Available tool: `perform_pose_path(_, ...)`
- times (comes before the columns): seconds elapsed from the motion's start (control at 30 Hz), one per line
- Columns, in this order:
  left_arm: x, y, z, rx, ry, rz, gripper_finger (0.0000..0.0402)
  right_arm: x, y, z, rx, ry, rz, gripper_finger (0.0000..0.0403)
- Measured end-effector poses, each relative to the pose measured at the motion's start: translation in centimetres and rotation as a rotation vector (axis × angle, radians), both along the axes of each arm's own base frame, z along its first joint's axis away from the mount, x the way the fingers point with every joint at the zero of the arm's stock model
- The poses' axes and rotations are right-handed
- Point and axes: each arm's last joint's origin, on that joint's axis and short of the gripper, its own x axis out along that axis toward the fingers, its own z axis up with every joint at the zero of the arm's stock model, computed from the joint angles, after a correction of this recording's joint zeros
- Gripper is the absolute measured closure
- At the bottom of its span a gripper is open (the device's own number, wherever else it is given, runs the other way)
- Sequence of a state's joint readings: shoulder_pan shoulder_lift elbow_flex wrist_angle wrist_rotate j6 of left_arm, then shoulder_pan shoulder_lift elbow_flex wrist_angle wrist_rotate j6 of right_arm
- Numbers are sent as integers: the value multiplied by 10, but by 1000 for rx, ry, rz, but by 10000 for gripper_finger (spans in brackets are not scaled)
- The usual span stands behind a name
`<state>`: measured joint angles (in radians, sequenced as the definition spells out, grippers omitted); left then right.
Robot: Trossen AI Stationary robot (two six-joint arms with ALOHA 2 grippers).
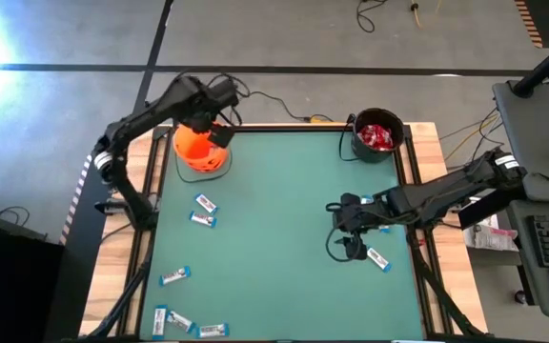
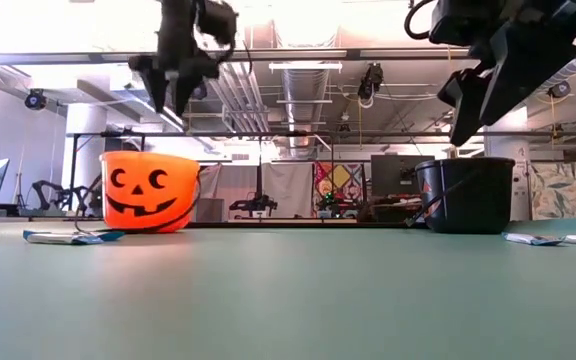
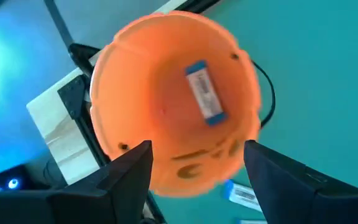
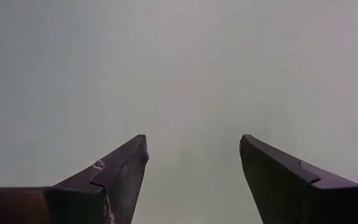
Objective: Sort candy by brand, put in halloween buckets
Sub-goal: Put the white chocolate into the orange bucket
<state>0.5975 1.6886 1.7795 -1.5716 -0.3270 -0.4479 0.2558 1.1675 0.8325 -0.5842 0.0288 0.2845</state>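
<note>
Candy: red packets [image 1: 376, 135] sit heaped in the black cauldron bucket [image 1: 359, 143] at the far right corner of the green table [image 1: 284, 229]. One blue-and-white bar [image 3: 204, 93] lies on the floor of the orange pumpkin bucket [image 1: 198, 145] at the far left corner.

Loose on the table: two bars [image 1: 205, 203] [image 1: 202, 220] left of centre, one [image 1: 174, 276] lower along the left edge, three more [image 1: 186, 324] at the near left corner, and two [image 1: 379, 259] near the right edge. No red packets visible on the cloth.

Judgement: red sort looks finished; blue sort barely begun, about eight bars left.

Left gripper [image 3: 194, 163] hangs directly above the orange bucket's mouth, fingers apart, nothing between them. Right gripper [image 1: 349, 225] hovers over bare table right of centre, close beside the right-edge bars, fingers apart and empty.

View differences:
- Left wrist view alone shows the bar inside the orange bucket; overhead, the arm hides the interior.
- Low view alone shows the jack-o'-lantern face and both grippers well clear of the table.
- Only the high view shows the cauldron's red contents and the full count of loose bars.
- Right wrist view gives only blank surface between its fingers.
</note>
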Motion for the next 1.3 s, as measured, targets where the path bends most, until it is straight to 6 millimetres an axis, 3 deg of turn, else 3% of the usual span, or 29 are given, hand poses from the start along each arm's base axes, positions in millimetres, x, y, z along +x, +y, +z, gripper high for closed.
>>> perform_pose_path(0.17,7,-87,14,52,-80,-183,164,-3,6,-4,15,17,-5,156)
perform_pose_path(0.3,10,-155,-12,8,-59,-348,164,-7,9,-9,25,37,-7,156)
perform_pose_path(0.43,9,-191,-53,-72,-4,-424,164,-7,9,-11,41,45,-37,156)
perform_pose_path(0.6,-4,-198,-108,-233,35,-461,164,-3,14,-10,78,-25,-42,156)
perform_pose_path(0.8,-25,-190,-158,-247,62,-465,164,-9,33,-22,123,-78,16,156)
perform_pose_path(1.0,-37,-187,-190,-231,-33,-492,164,-17,40,-33,150,-55,13,156)
perform_pose_path(1.13,-50,-184,-209,-197,-7,-392,164,-19,39,-37,154,-39,-3,156)
perform_pose_path(1.3,-39,-188,-214,-254,-142,-370,164,-18,38,-37,94,-66,11,156)
